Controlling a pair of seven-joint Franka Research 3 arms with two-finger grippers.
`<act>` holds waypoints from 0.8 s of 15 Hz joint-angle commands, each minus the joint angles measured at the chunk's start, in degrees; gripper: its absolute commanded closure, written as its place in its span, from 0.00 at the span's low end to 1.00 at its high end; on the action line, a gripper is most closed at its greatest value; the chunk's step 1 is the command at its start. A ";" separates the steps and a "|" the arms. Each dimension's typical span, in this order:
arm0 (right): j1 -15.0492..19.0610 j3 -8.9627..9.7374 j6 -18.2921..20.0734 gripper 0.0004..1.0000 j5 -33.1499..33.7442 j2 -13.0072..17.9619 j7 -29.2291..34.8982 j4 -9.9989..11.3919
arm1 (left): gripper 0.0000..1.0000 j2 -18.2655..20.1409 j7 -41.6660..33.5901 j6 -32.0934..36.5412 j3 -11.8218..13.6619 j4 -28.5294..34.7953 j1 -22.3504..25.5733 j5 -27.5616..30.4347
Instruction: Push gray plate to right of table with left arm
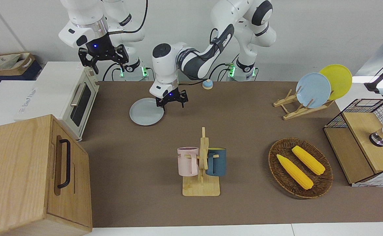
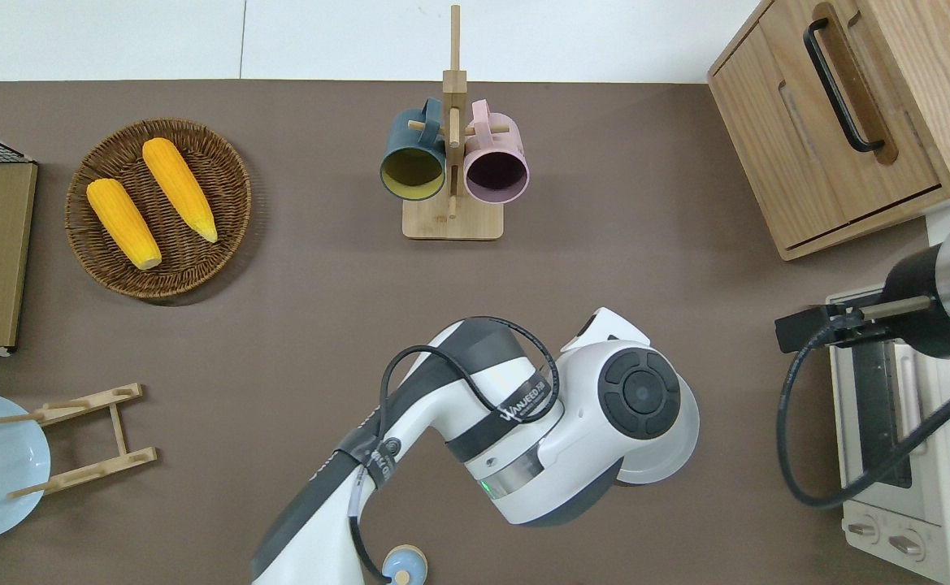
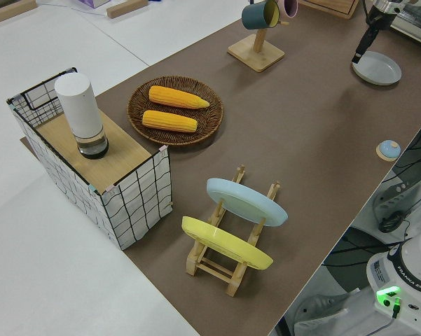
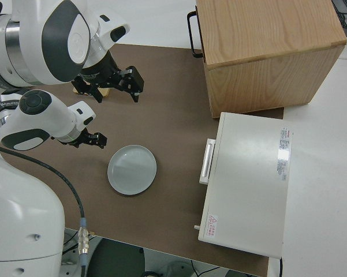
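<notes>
Robot lab: 2 arms (image 1: 191, 60) at staged table (image 1: 243, 131).

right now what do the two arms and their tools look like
Both arms are glossy white. The left arm has big dark-grey round joint caps, a dark-grey forearm band with white lettering, a looping black cable and a small black tool with a blue light. The right arm has a shiny silver wrist ring, black cables and a bulkier black tool, also lit blue.
</notes>
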State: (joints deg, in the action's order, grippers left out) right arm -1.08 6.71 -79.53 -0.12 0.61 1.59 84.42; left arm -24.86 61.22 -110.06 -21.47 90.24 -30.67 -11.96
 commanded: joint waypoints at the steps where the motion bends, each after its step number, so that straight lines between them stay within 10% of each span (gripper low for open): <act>1: 1.16 0.85 0.69 0.02 -0.59 0.36 -0.01 -0.22 | 0.01 5.08 -3.64 4.85 -0.33 0.73 3.59 2.11; 12: 1.16 0.85 0.69 0.02 -0.59 0.36 0.08 -0.22 | 0.01 13.88 -22.00 21.71 0.55 -4.80 18.00 5.28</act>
State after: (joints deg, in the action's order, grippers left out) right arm -1.08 6.71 -79.53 -0.12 0.61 1.59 84.42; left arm -11.98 45.23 -94.01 -20.88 88.67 -16.72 -7.95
